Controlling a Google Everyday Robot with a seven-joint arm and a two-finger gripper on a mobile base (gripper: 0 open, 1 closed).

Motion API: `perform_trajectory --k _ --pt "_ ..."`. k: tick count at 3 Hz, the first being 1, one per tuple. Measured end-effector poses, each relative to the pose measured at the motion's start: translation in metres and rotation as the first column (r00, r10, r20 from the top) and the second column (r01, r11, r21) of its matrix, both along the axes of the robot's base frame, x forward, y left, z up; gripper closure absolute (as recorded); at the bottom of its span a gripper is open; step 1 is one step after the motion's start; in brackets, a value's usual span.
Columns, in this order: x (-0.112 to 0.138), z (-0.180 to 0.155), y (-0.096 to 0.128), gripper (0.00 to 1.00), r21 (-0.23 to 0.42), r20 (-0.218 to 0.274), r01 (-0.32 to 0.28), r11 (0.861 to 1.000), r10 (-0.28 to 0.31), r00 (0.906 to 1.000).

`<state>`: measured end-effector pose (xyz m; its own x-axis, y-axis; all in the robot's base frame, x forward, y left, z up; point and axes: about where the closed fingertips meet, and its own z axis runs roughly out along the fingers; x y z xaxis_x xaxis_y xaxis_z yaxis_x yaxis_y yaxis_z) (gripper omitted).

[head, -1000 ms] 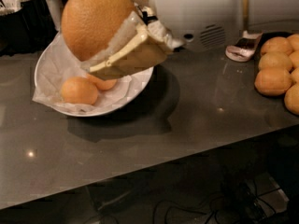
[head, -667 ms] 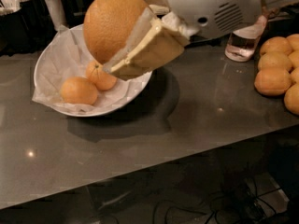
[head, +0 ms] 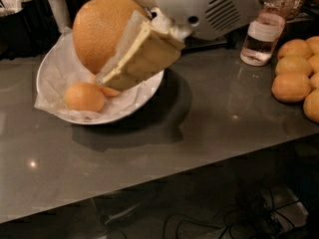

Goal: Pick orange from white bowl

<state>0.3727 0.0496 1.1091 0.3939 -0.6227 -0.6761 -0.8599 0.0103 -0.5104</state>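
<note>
My gripper [head: 107, 49] is shut on the orange [head: 102, 31], a large round fruit with dimpled skin, and holds it above the white bowl [head: 57, 114]. One cream finger [head: 142, 56] lies across the orange's right side. The bowl is lined with crinkled white paper and stands on the grey counter at the left. A smaller orange [head: 84, 96] lies in the bowl at the front left. Another orange [head: 109, 90] is mostly hidden behind the finger.
A clear bottle with a white cap [head: 260, 39] stands at the back right. Several round buns [head: 294, 78] sit at the right edge. Dark containers [head: 20, 9] stand at the back left. The counter's front edge [head: 149, 180] runs below.
My gripper has stayed about where it was with the orange; the orange is still above the bowl. The fruits left in the bowl have not moved.
</note>
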Motion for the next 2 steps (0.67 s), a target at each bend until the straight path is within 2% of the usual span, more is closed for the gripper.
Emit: perform_trajectory --k 1,2 --pt "-0.012 -0.014 -0.001 1.00 0.025 -0.030 -0.036 0.999 0.037 0.9989" --pt "-0.036 -0.027 0.009 1.00 0.083 -0.023 -0.092 0.992 0.094 0.9953"
